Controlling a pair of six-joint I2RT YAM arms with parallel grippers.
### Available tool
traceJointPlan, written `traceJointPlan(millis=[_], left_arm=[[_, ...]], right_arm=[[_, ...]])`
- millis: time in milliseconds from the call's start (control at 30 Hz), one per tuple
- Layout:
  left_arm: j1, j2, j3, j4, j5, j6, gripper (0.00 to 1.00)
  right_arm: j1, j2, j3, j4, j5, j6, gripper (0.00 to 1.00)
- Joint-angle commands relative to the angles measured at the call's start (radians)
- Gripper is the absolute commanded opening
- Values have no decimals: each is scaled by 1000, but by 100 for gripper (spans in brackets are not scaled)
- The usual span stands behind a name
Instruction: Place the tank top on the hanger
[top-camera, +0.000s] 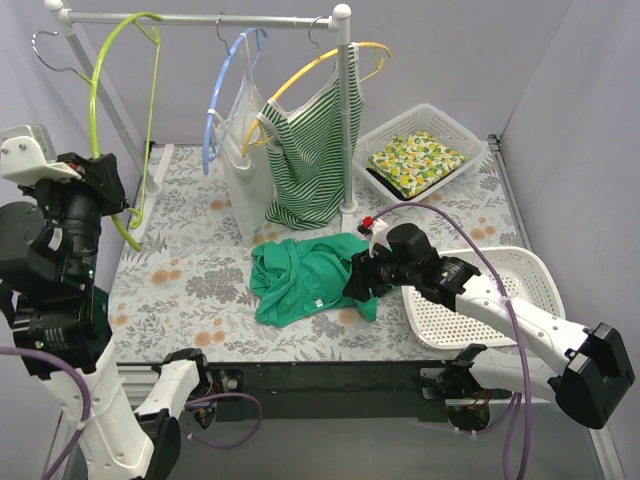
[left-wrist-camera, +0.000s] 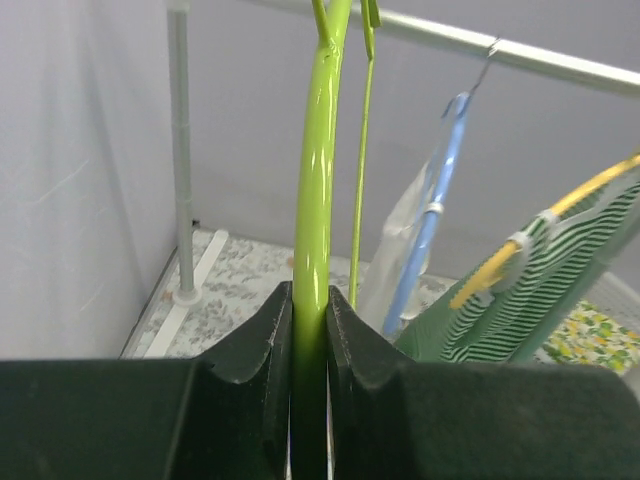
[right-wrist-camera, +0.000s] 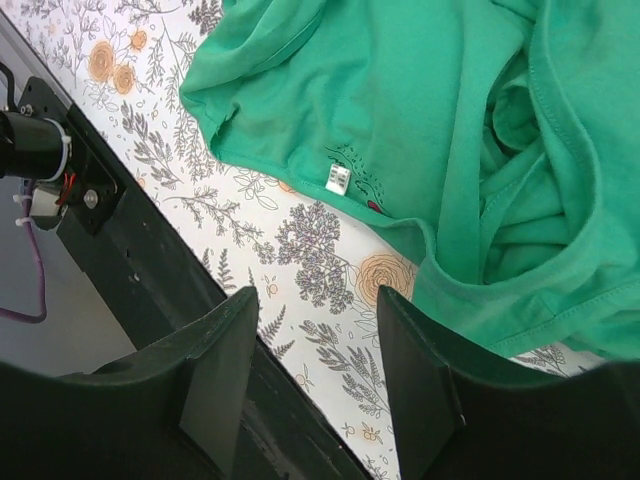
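Observation:
The emerald-green tank top (top-camera: 300, 278) lies crumpled on the floral table, front centre, and it fills the upper part of the right wrist view (right-wrist-camera: 420, 120). My right gripper (top-camera: 360, 280) is open and empty at the top's right edge, its jaws (right-wrist-camera: 315, 310) over bare tablecloth just short of the fabric. The lime hanger (top-camera: 98, 95) stands nearly on end at the rail's left end, its metal hook pointing left. My left gripper (top-camera: 118, 195) is shut on the hanger's lower arm (left-wrist-camera: 315, 200).
A clothes rail (top-camera: 200, 17) spans the back. A light-blue hanger (top-camera: 225, 85) holds a white top and a yellow hanger (top-camera: 310, 65) holds a striped top. A white basket (top-camera: 420, 150) holds lemon-print cloth. An empty white basket (top-camera: 490, 300) sits front right.

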Motion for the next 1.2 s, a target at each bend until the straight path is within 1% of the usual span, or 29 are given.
traceJointPlan(millis=[0,33,67,100,167,200,233,300,333,400,433,467,500,533,567,600,633,667,700,733,833,900,1000,1167], left_arm=[[-2,14,138,-7,156,-31,0],[-2,26,196,-5,196,-44,0],[-4,49,220,-1,233,-51,0],[-7,64,247,13,327,-60,0],[-17,96,301,37,426,-97,0],[-31,145,316,62,530,-116,0],[-37,171,360,70,570,-142,0],[-66,246,382,108,673,-177,0],[-82,274,404,116,696,-198,0],[-170,351,427,122,709,-208,0],[-251,389,451,120,665,-185,0],[-363,412,459,101,615,-162,0],[-521,449,468,70,495,-106,0],[-697,477,452,47,321,-34,0],[-861,475,386,50,105,-1,0],[-919,451,343,77,-64,59,0],[-995,407,239,125,-186,96,0],[-1029,385,147,142,-219,110,0],[-1030,332,72,151,-268,110,0],[-1030,296,33,145,-276,113,0],[-1031,188,-149,143,-322,88,0],[-1028,88,-289,197,-345,70,0],[-1028,-20,-368,191,-347,50,0],[-1028,-104,-458,104,-276,6,0]], right_arm=[[2,-78,26,-18,60,7,59],[2,-92,29,-21,81,7,59],[2,-119,29,-24,95,9,59],[2,-135,29,-32,121,12,59],[2,-184,29,-43,152,18,59],[2,-202,29,-50,185,21,59],[2,-221,29,-55,204,27,59],[0,-278,34,-78,262,38,59],[2,-296,37,-87,276,44,59],[2,-357,46,-113,343,58,59],[2,-417,44,-127,380,67,59],[2,-437,41,-132,415,75,59],[2,-472,35,-145,443,86,59],[0,-503,34,-153,452,96,59],[0,-526,32,-168,466,107,59],[2,-543,35,-191,477,112,59],[2,-557,38,-214,488,124,59],[2,-563,34,-225,498,138,59],[2,-580,23,-239,512,155,59],[2,-581,8,-239,509,161,59],[2,-499,-15,-228,471,168,58],[2,-438,-9,-216,463,170,58],[2,-385,-14,-185,469,162,58],[2,-261,-8,-110,466,145,58]])
